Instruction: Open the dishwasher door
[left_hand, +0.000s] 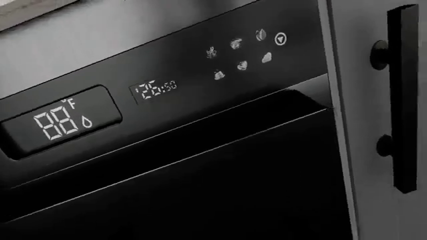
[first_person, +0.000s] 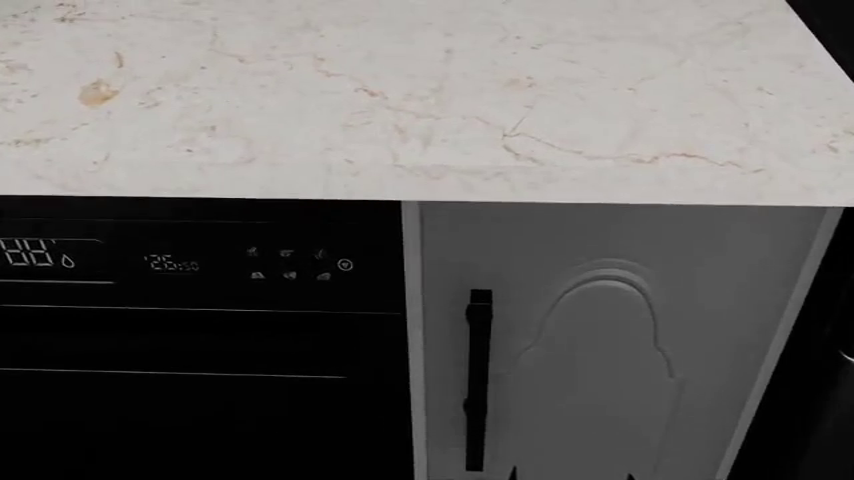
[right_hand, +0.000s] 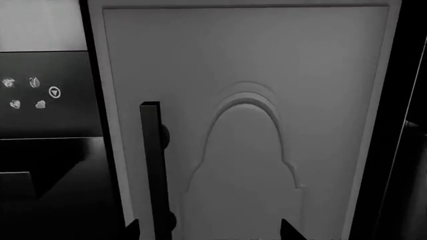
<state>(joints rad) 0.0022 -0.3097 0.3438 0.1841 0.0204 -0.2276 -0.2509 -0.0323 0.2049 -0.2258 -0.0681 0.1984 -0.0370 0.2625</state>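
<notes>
Marble countertop (first_person: 400, 90) above shut dishwasher door (first_person: 200, 340)

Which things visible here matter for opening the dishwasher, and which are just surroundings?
Belongs to the job:
- dishwasher door, glossy black, shut
- its control strip with the 88 display and touch icons

Just surroundings:
- pale grey cabinet door to its right
- black bar handle on that door
- marble countertop above

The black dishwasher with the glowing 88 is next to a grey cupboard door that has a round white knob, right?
Not quite. The dishwasher door with the 88 display does sit beside the grey cupboard door, but the head view shows a long black bar handle, not a round white knob.
</notes>
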